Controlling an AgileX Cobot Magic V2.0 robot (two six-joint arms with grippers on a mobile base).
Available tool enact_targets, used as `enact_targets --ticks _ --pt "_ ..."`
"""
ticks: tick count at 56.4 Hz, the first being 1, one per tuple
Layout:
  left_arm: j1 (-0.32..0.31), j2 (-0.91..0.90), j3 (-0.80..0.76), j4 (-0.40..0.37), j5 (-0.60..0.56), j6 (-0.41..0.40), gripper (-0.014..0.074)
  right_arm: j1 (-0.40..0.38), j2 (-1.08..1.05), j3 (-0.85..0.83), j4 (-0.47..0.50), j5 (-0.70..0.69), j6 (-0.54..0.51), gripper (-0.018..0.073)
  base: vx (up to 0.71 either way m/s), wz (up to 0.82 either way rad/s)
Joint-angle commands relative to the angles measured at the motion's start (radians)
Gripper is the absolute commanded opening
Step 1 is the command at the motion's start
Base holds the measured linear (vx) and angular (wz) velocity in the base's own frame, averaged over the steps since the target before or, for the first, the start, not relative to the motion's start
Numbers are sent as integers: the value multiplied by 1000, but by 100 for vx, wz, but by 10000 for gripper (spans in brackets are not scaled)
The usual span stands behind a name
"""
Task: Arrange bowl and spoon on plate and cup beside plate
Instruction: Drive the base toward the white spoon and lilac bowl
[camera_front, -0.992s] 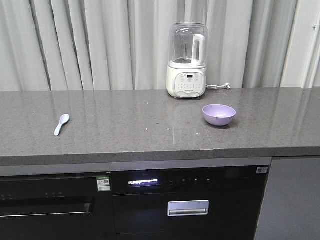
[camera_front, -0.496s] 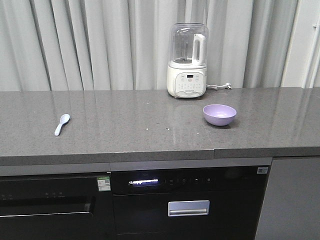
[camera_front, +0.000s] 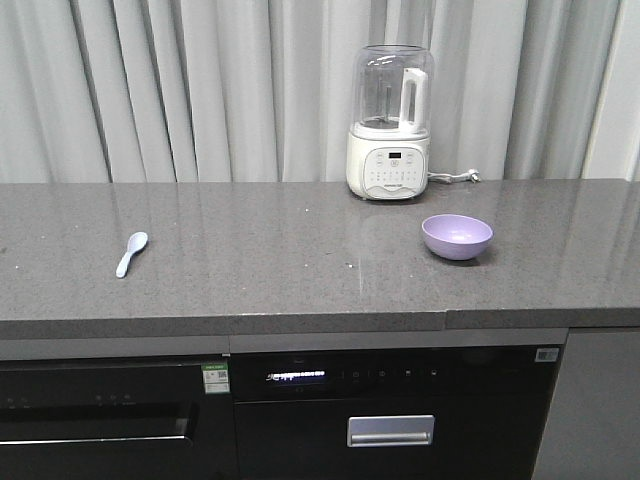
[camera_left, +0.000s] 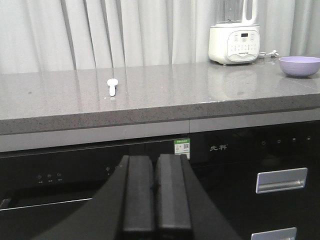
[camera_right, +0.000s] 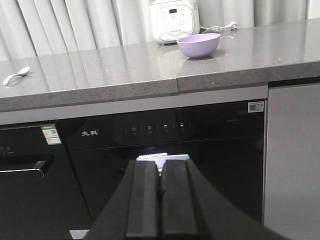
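step: approach; nothing is picked up, and both arms sit level in front of the desk, above the height of its top
left fingers (camera_left: 139, 190): pressed together, empty
right fingers (camera_right: 142, 195): pressed together, empty
bowl: small glossy lavender round bowl (camera_front: 457, 236), upright on the right part of the grey speckled stone desk (camera_front: 300, 275), just near-right of the white blender with clear jug (camera_front: 391, 125)
spoon: short pale blue-white soup spoon (camera_front: 131, 253), flat on the left part of the desk, well apart from the bowl, scoop towards the far side
plate, cup: not in any view
doing it well: probably find the plate first; keep the arms clear of the desk edge and spread the fingers before reaching. Right arm suits the bowl by its rim, left the spoon. The spoon is low and smooth, so pinch the handle from above or it could skid.
change vs earlier: blender, bowl and spoon all sit further right and lower in the front view, and the desk edge is lower too. The view moved, not the things; bowl and spoon keep their spots on the desk.
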Motion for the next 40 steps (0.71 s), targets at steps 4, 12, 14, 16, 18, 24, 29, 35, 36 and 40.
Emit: enact_targets --ticks 4,12,14,16,18,24,29,35,36,40 --pt "0 -17 -26 -5 -78 -2 -6 1 -5 5 -6 -78 -4 -8 16 0" --pt "0 -17 -26 -5 -78 -2 -6 1 -5 5 -6 -78 -4 -8 18 6" --pt "0 -17 -26 -5 -78 -2 -6 1 -5 5 -6 -78 -4 -8 20 15" --pt "0 -17 -26 -5 -78 -2 -6 1 -5 5 -6 -78 -4 -8 21 18" --pt "0 -17 -26 -5 -78 -2 -6 1 -5 5 -6 -78 -4 -8 22 20" --pt "0 -17 -26 -5 -78 -2 -6 1 -5 5 -6 -78 -4 -8 24 19" --pt "0 -17 -26 -5 -78 -2 -6 1 -5 5 -6 -78 -4 -8 26 16" --pt "0 -17 -26 -5 -78 -2 -6 0 -5 5 -6 -79 -4 -8 29 11" --pt "0 -17 -26 -5 -78 -2 -6 0 -5 5 -6 -79 -4 -8 30 8" --pt "0 -17 -26 -5 -78 -2 -6 0 -5 5 -6 -78 -4 -8 32 8"
